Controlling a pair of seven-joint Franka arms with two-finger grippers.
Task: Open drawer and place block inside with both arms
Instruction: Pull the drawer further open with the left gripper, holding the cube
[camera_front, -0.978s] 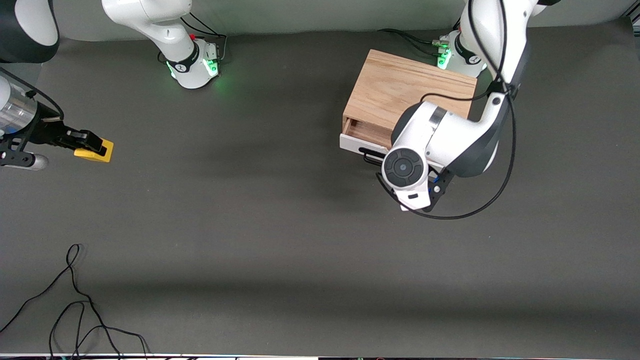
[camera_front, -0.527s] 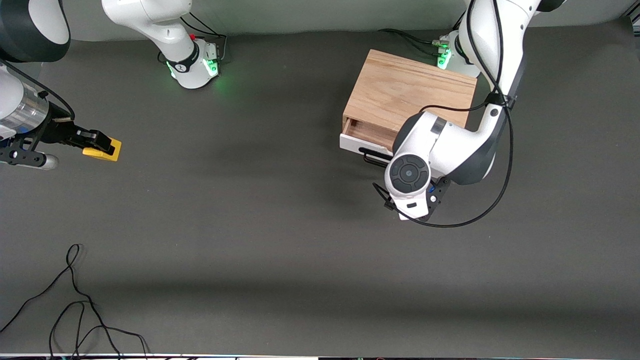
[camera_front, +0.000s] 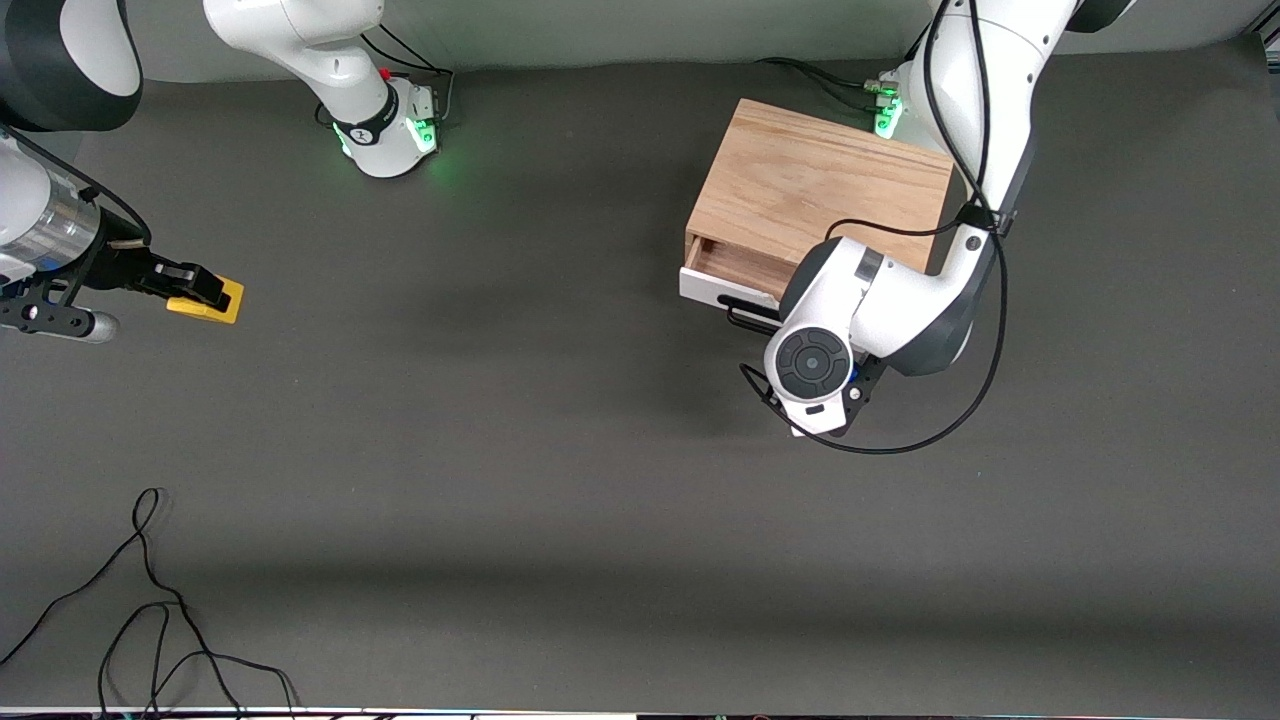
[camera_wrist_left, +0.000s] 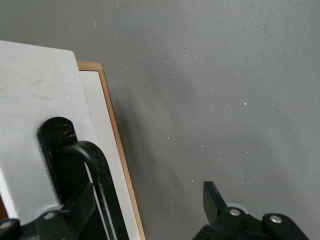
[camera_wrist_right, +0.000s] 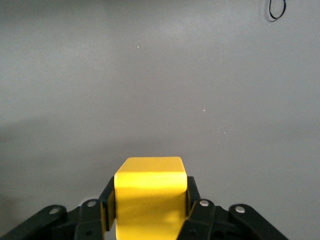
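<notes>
At frame left, the right gripper (camera_front: 200, 288) clamps the yellow block (camera_front: 212, 301). Upper right, the left gripper (camera_wrist_left: 145, 205) stands spread at the drawer (camera_front: 727, 275) handle (camera_wrist_left: 92, 170).

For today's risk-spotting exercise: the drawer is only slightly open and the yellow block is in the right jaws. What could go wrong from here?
1. The drawer shows only a narrow gap, probably too small for the block; a drop now could land on the bare table.
2. The left gripper stands open around the black bar handle, so a pull might slip off.
3. The right gripper, shut on the block, must cross toward the left arm's end of the table, where the arms could collide.
</notes>
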